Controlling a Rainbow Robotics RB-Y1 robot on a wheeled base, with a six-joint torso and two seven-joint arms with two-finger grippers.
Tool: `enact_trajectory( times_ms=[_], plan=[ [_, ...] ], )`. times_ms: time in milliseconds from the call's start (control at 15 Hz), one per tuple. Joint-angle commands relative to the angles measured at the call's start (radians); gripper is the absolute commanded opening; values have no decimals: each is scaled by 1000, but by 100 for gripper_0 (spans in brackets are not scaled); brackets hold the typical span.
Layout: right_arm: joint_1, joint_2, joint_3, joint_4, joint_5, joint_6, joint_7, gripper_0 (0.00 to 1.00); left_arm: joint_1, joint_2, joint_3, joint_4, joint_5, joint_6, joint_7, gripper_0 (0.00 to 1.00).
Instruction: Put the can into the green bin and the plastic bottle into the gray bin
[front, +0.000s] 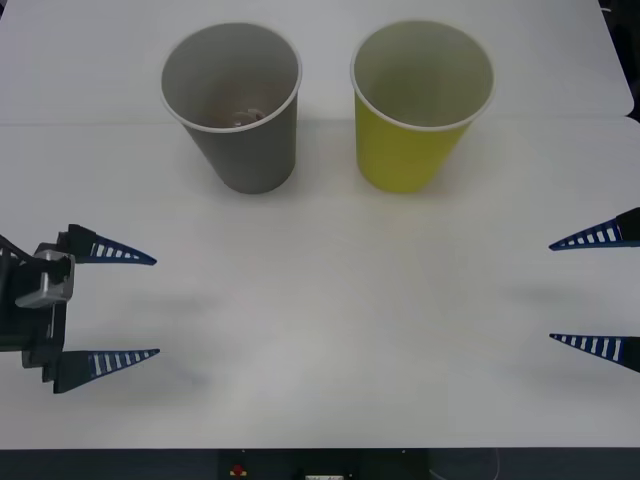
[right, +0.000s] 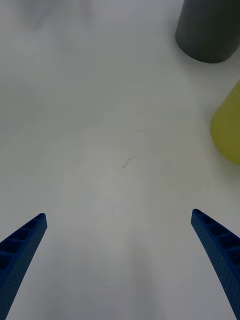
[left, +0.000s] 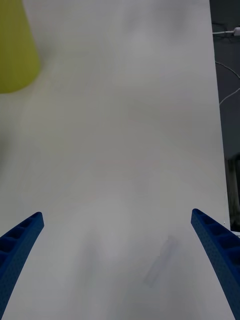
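The small clear plastic bottle (front: 243, 116) appears to lie at the bottom of the large dark gray paper-cup-shaped bin (front: 243, 150): I see a reddish and pale shape on the bin's pale gray floor, too indistinct for me to confirm the cap or label. I judge the bottle step complete on that basis.

The gray bin stands upright near the far edge of the white surface (front: 330, 330), toward its far left corner. Just beside it, toward the far right corner and not touching it, stands a same-sized yellow-green paper cup (front: 415, 150) with a white rim. The task names a green bin; I take this cup to be that bin. Its inside looks dim, and I cannot tell whether a can rests in it. No can lies on the open surface, so I judge the can step either complete or not verifiable from here.

The left claw (front: 112, 305) hovers near the left edge of the surface, toward the near corner. Its blue ribbed fingers (left: 20, 240) are spread wide and hold nothing.

The right claw (front: 592, 292) sits at the right edge of the surface, level with the left one. Its fingers (right: 220, 250) are likewise spread wide and hold nothing.

With both claws empty and drawn back from the bins, I judge the task finished or nearly so, pending a check of the yellow-green cup's contents.
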Motion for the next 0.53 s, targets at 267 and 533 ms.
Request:
enact_trajectory(
  times_ms=[267, 533],
  plan=[
    [0, 0, 0, 0, 0, 0, 0, 100, 0, -1, 3, 1, -65, -26, -10, 100],
    [0, 0, 0, 0, 0, 0, 0, 100, 0, 7, 3, 1, -68, -26, -9, 100]
  ],
)
